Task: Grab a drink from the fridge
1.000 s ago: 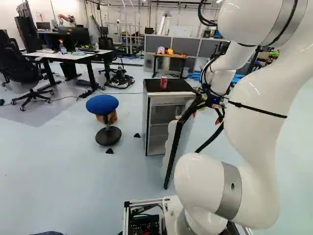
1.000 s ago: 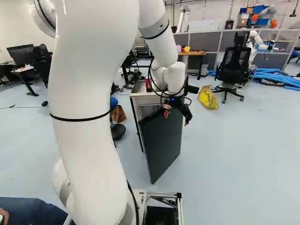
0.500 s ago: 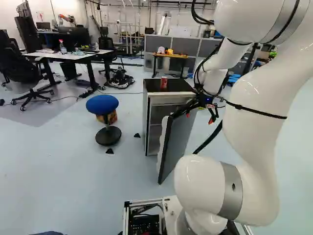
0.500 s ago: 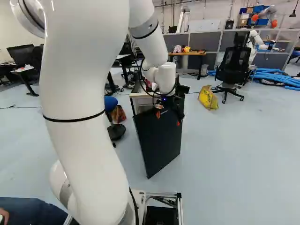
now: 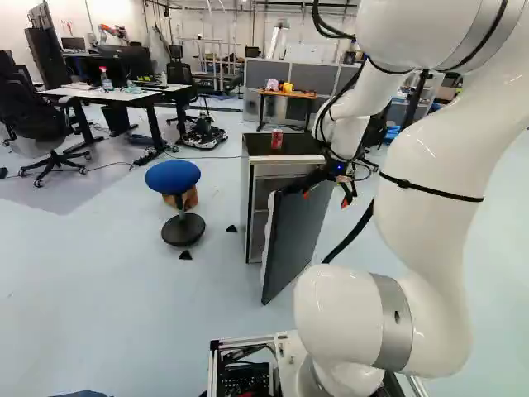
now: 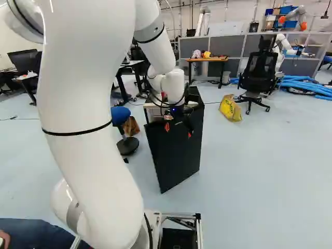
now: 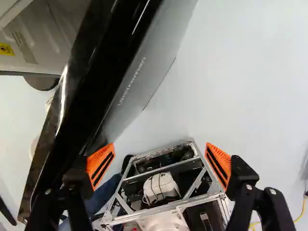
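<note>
The small fridge (image 5: 247, 203) stands with its door (image 5: 296, 236) partly open; part of its pale inside shows in the left base view. A red can (image 5: 277, 139) is upright on its dark top. My gripper (image 5: 326, 198) is at the door's upper edge, on the outer-face side. The right base view has the gripper (image 6: 178, 130) in front of the door's dark face (image 6: 176, 161). Seen from the wrist, the gripper (image 7: 160, 161) stands open, nothing between its fingers; one finger is close beside the door's black edge (image 7: 91, 77), contact unclear.
A blue stool (image 5: 173, 176) stands left of the fridge in the left base view. Behind are desks (image 5: 136, 94) and a low wooden table (image 5: 288, 94). In the right base view, a yellow bag (image 6: 230, 108) lies near an office chair (image 6: 258, 72), with another robot (image 6: 282, 44) farther back.
My arm has moved left in both base views. The fridge door has swung the same way, now less widely open. The base, the fridge body and the can have stayed put.
</note>
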{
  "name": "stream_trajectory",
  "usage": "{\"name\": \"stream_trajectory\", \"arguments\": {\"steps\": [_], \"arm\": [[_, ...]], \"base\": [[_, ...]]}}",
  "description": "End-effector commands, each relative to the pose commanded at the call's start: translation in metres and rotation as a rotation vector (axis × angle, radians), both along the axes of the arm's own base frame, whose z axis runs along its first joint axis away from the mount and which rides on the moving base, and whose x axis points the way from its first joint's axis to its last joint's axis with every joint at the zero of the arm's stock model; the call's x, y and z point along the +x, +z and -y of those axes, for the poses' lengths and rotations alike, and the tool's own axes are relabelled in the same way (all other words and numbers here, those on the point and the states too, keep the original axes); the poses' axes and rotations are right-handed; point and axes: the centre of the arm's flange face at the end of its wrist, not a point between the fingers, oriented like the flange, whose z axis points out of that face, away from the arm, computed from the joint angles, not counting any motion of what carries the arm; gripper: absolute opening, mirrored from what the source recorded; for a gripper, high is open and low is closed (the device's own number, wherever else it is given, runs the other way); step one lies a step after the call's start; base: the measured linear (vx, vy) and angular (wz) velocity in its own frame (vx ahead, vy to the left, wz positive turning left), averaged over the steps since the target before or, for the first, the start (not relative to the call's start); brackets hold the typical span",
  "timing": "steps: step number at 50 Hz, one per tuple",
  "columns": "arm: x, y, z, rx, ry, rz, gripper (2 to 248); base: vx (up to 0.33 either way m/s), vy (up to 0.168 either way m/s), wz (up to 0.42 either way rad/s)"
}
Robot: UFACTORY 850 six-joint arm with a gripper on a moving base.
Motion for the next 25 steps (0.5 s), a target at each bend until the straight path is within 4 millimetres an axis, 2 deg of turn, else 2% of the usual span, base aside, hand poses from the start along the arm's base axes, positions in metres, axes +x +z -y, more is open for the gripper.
{"name": "stream_trajectory", "arguments": {"steps": [25], "arm": [[0.022, 0.000, -0.041, -0.002, 0.091, 0.006, 247]], "base": [[0.000, 0.000, 0.000]]}}
